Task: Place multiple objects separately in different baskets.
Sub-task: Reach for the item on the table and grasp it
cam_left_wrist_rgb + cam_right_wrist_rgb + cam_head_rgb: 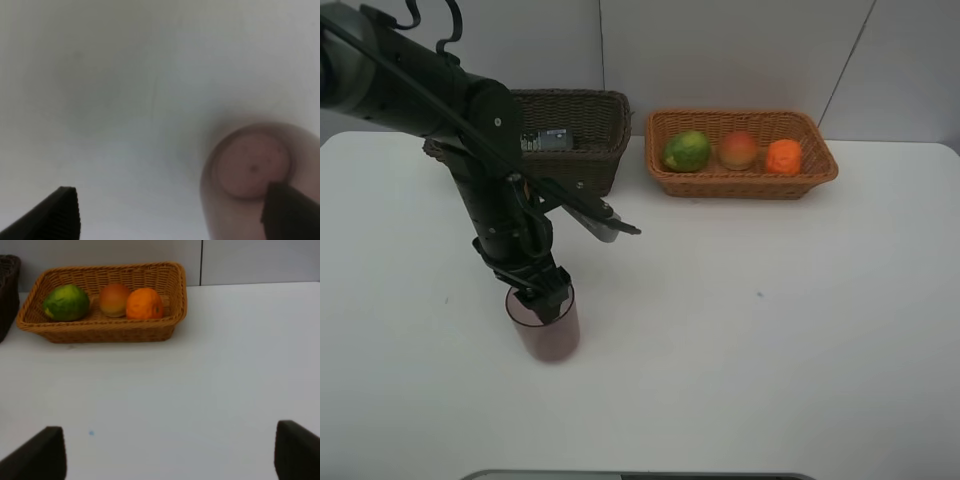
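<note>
While the translucent mauve cup point(546, 327) is standing upright on the white table point(770, 330), well in front of both baskets, the left gripper point(540, 292) is hovering over its rim with jaws spread, one fingertip point(290, 212) inside the mouth, nothing clamped. The green-yellow fruit point(687, 151), peach point(738, 149) and orange point(783, 157) are lying in the orange-tan basket point(740, 182). The dark brown basket point(582, 150) is sitting beside it. The right gripper point(170, 452) is hanging open above bare table.
</note>
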Robot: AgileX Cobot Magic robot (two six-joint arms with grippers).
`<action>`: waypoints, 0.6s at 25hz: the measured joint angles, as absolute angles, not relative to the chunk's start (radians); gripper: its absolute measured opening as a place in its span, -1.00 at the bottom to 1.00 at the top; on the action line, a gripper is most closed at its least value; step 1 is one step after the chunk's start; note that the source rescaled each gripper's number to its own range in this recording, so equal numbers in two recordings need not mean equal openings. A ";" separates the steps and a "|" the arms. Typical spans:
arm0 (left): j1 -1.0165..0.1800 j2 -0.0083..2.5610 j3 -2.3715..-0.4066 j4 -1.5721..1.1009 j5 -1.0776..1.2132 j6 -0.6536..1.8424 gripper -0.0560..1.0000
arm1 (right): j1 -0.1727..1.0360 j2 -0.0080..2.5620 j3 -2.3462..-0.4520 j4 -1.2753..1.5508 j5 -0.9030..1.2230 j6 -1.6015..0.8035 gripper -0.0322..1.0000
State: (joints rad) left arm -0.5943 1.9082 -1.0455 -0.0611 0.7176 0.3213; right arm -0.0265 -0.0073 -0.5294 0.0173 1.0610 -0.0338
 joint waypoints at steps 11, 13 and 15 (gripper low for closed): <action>-0.594 1.908 -1.046 -0.065 0.714 0.321 -0.89 | -0.027 -0.007 -0.529 0.017 1.061 -0.034 0.56; -0.594 1.908 -1.046 -0.065 0.714 0.321 -0.89 | -0.027 -0.007 -0.529 0.017 1.061 -0.034 0.56; -0.594 1.908 -1.046 -0.065 0.714 0.321 -0.89 | -0.027 -0.007 -0.529 0.017 1.061 -0.034 0.56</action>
State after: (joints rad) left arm -0.5943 1.9082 -1.0455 -0.0651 0.7135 0.3213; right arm -0.0265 -0.0073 -0.5294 0.0173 1.0610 -0.0338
